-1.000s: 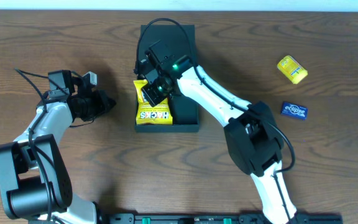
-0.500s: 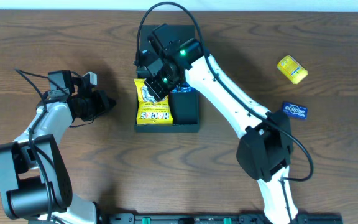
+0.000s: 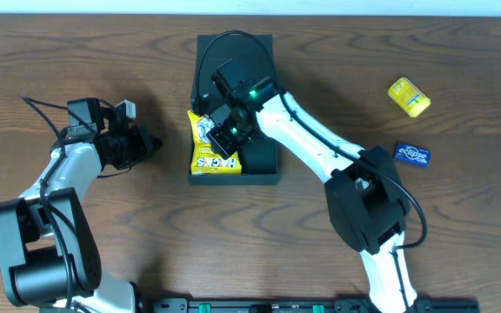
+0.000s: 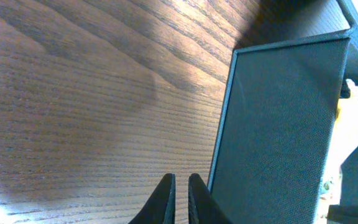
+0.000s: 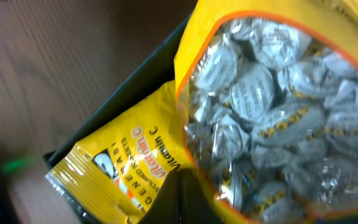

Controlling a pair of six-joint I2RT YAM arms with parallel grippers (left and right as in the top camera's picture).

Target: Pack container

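- While lying open in the middle of the surface (image 3: 59, 52), by far the largest thing: the container (image 3: 263, 161), dark and matte.
- Probably stiff and light, likely to slide if pushed; better taken by a side wall than by the flap lid.
- Right fingers (image 3: 224, 130) pinched fully together on the yellow candy bag (image 3: 214, 158), in the container's left half.
- Left fingers (image 4: 166, 190) almost touching, holding nothing, just beside the container's outer wall.

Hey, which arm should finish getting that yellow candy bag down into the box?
Right. The right gripper is shut on the yellow bag directly over the box. The left gripper is shut, empty, and off to the side of the box.
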